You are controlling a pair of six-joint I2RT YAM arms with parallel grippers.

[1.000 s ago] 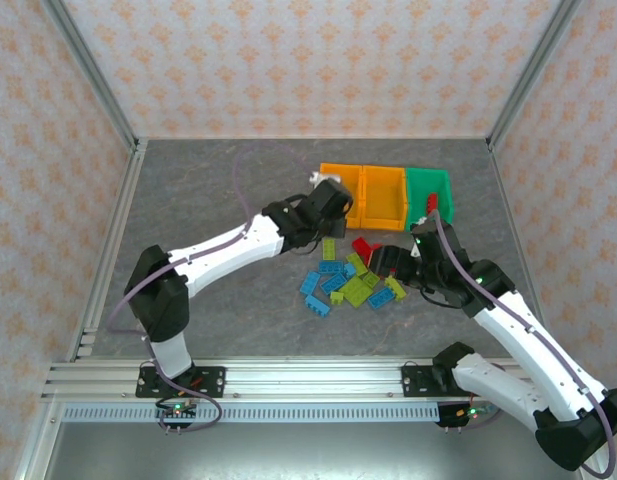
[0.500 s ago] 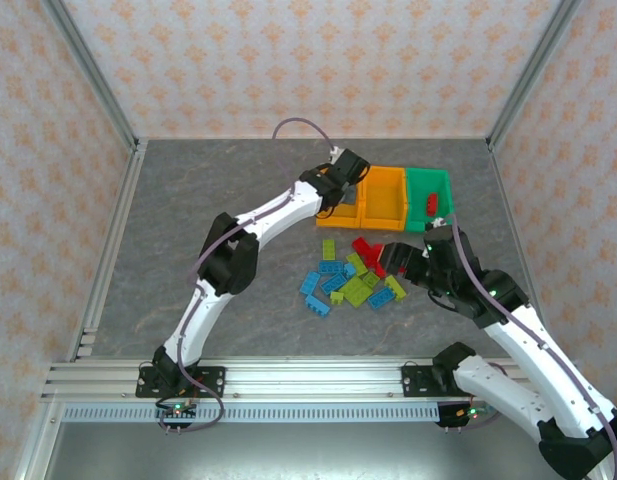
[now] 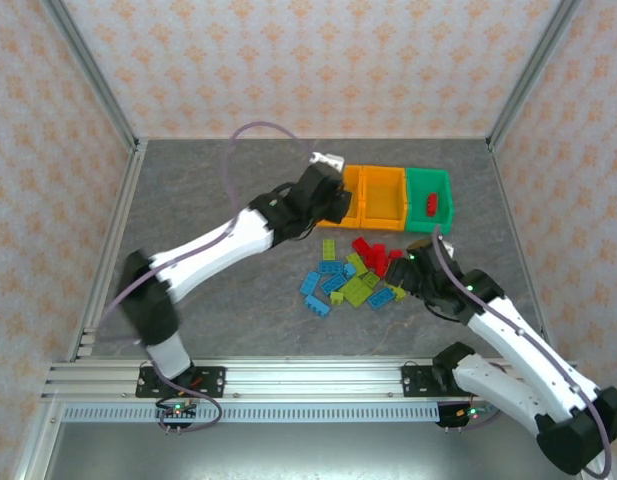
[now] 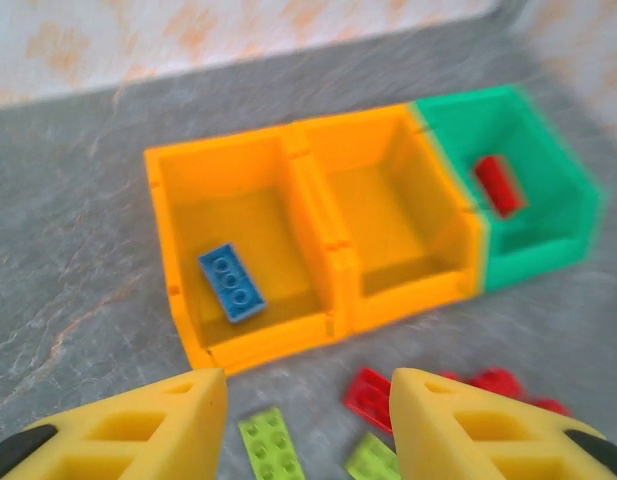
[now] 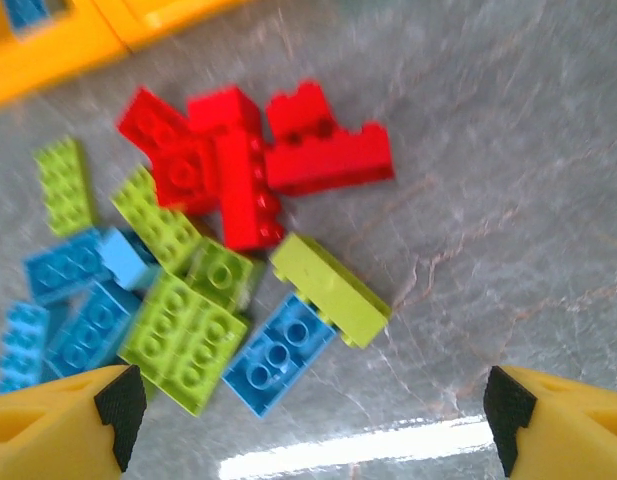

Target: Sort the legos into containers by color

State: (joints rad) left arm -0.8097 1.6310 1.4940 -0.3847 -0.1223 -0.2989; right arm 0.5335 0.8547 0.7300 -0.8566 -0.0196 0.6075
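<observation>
Table (image 3: 218, 200): grey, stone-patterned, and it carried three open bins touching in one row at its far side. Left orange bin (image 4: 168, 250): held one blue brick (image 4: 232, 282), lying flat with its hollow underside up. Middle orange bin (image 4: 353, 135): stood between the other two, wall against wall. Green bin (image 4: 558, 195), rightmost: held one red brick (image 4: 498, 185). Loose bricks (image 3: 353, 275): a heap on the table just in front of the bins, between the two arms. Within the heap, red bricks (image 5: 228, 165) were clustered on the side nearest the bins, several of them touching. Lime bricks (image 5: 188, 340) and blue bricks (image 5: 278, 358) lay mixed on the near side, and one blue piece touched a lime piece that showed a smooth face. One lime piece lay slightly apart at the left. Left gripper (image 4: 308, 400): was above the table by the left orange bin, fingers partly open, holding nothing. Right gripper (image 5: 315, 403): hung over the right part of the heap, fingers spread wide, holding nothing.
</observation>
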